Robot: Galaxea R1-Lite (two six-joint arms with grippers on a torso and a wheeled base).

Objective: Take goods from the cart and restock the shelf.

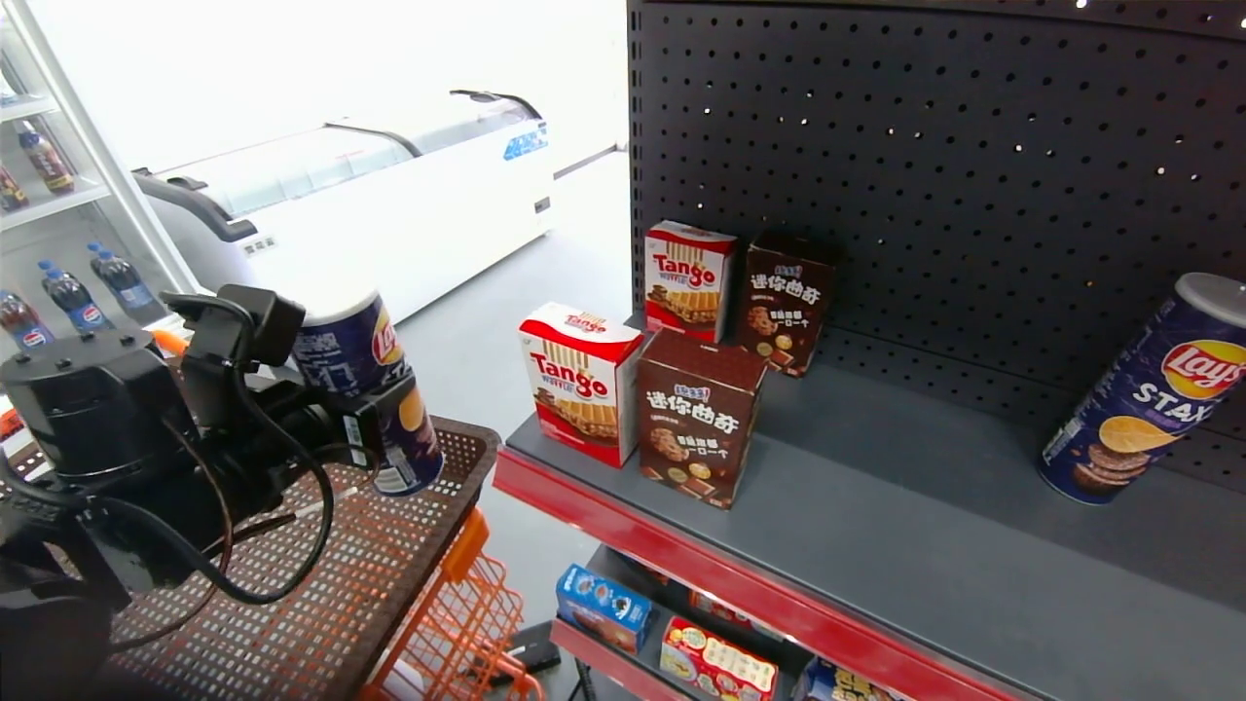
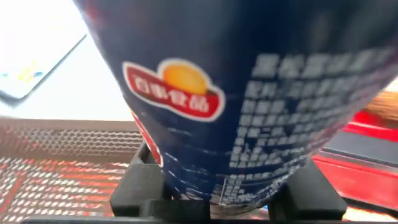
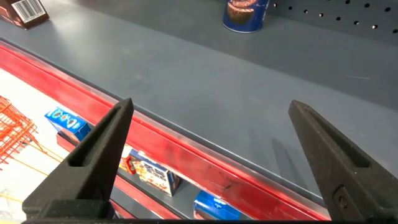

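Note:
My left gripper (image 1: 375, 414) is shut on a dark blue chip can (image 1: 370, 385), holding it above the brown mesh top of the orange cart (image 1: 321, 594), left of the shelf. In the left wrist view the chip can (image 2: 249, 93) stands between the two black fingers (image 2: 140, 183). A second blue chip can (image 1: 1144, 389) stands near the pegboard at the right of the grey shelf board (image 1: 876, 516). My right gripper (image 3: 214, 162) is open, hovering over the shelf's red front edge (image 3: 186, 149), and the second chip can (image 3: 245, 14) stands beyond it.
Two red-and-white wafer boxes (image 1: 581, 380) (image 1: 687, 277) and two brown cookie boxes (image 1: 697, 417) (image 1: 787, 302) stand at the shelf's left end. The shelf's middle is bare. Lower shelves hold small boxes (image 1: 604, 606). A white chest freezer (image 1: 389, 195) and a drinks fridge (image 1: 58, 195) stand behind.

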